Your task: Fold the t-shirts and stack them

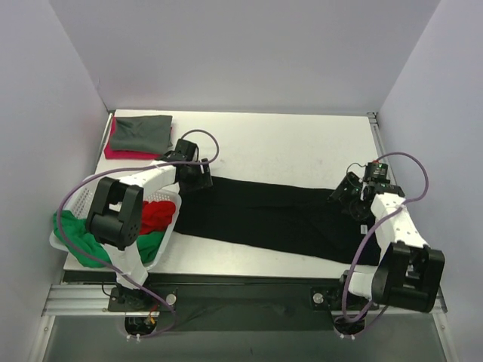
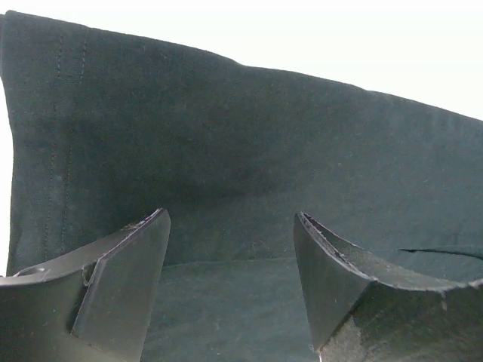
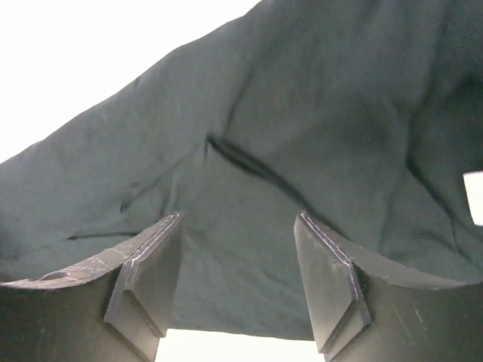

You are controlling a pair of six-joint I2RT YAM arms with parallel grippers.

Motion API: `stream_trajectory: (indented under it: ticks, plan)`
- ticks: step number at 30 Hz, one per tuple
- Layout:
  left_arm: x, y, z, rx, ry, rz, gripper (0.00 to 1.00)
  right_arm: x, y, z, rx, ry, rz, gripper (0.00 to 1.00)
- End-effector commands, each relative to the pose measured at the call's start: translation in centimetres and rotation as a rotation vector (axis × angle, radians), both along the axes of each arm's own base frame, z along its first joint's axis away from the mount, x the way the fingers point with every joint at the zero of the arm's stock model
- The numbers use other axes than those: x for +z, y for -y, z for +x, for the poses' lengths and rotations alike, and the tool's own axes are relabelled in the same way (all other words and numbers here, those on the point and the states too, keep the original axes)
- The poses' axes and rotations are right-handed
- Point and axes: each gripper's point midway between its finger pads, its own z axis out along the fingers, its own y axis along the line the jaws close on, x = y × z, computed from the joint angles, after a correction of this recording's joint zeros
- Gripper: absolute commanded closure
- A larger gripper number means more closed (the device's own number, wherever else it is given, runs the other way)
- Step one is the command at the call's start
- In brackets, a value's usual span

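Black t-shirt lies as a long folded strip across the table. The left gripper at its left end and the right gripper at its right end both stand spread over the cloth, pinching nothing. A red tee and a green tee sit in the basket beside it.

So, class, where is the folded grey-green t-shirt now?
The folded grey-green cloth t-shirt lies far left in the top view, on a pink-red t-shirt, beyond the white plastic basket.
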Motion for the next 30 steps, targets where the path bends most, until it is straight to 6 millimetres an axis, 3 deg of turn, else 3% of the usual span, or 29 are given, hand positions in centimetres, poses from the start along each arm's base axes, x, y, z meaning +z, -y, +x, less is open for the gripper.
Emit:
stream_trajectory:
  ticks: [1,5,11,20,30]
  plan:
    - [0.7,0.5,1.2,0.012,0.043,-0.037,0.23,0.8,-0.1,3.5,0.069,0.073,-0.002,0.40]
    - [0.4,0.5,1.3,0.014,0.036,-0.035,0.23,0.2,0.2,5.7,0.080,0.072,0.001,0.44]
    - [0.2,0.4,1.3,0.015,0.026,-0.029,0.23,-2.4,-0.9,7.0,0.128,0.013,0.020,0.48]
    - [0.0,0.0,1.2,0.021,0.019,-0.025,0.23,-3.6,-3.1,5.5,0.194,-0.035,0.002,0.51]
    - [0.1,0.0,1.1,0.023,0.021,-0.032,0.23,-3.9,-2.5,2.8,0.212,-0.078,-0.063,0.56]
